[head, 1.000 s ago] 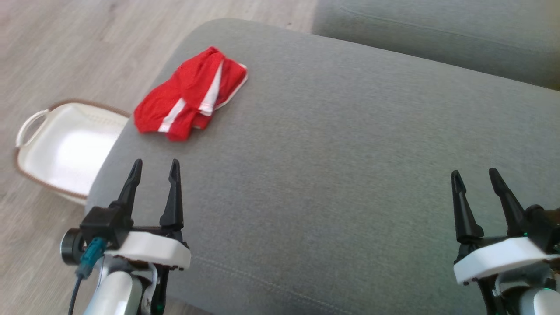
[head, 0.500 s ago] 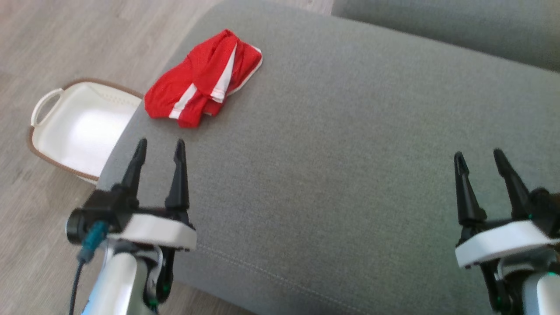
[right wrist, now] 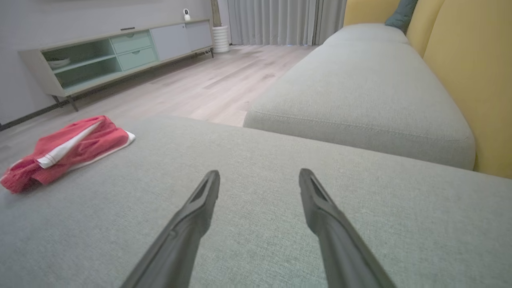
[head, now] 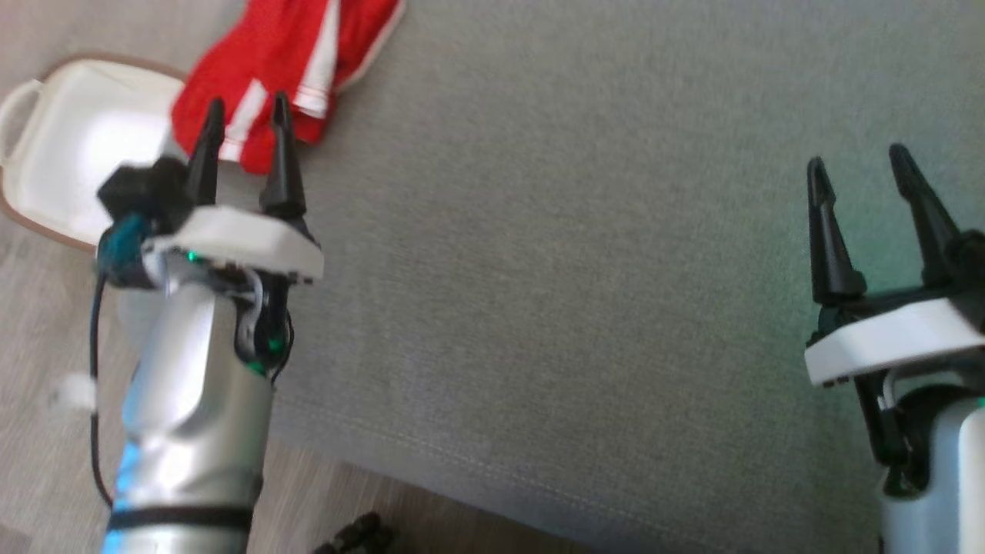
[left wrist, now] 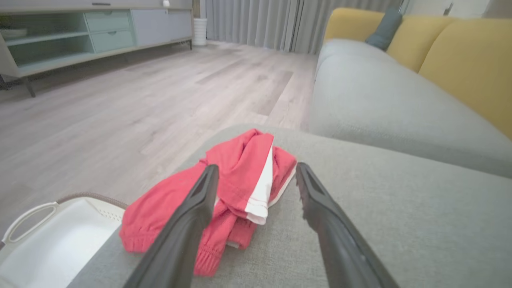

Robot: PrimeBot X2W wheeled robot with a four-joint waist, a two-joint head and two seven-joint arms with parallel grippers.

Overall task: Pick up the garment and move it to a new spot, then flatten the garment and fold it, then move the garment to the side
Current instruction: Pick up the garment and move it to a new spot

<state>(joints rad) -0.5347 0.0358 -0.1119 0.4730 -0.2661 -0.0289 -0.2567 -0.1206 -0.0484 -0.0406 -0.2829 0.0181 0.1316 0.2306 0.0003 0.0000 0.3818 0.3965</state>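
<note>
The garment (head: 277, 61) is a crumpled red piece with white stripes, lying near the left end of a grey cushion (head: 585, 254). In the left wrist view the garment (left wrist: 236, 176) sits just beyond my fingertips. My left gripper (head: 246, 111) is open, hovering at the garment's near edge with nothing between its fingers. My right gripper (head: 858, 158) is open over bare cushion at the right, far from the garment (right wrist: 68, 154), and its own view shows the right gripper (right wrist: 259, 176) empty.
A white basket (head: 69, 146) with a brown rim stands on the wooden floor left of the cushion. A second grey cushion (right wrist: 360, 92) and yellow backrests (right wrist: 472, 68) lie beyond. A low cabinet (right wrist: 116, 56) stands across the floor.
The head camera has tilted down and shifted. My left arm has reached forward, so its open fingers now overlap the garment's near edge. The right gripper stays open.
</note>
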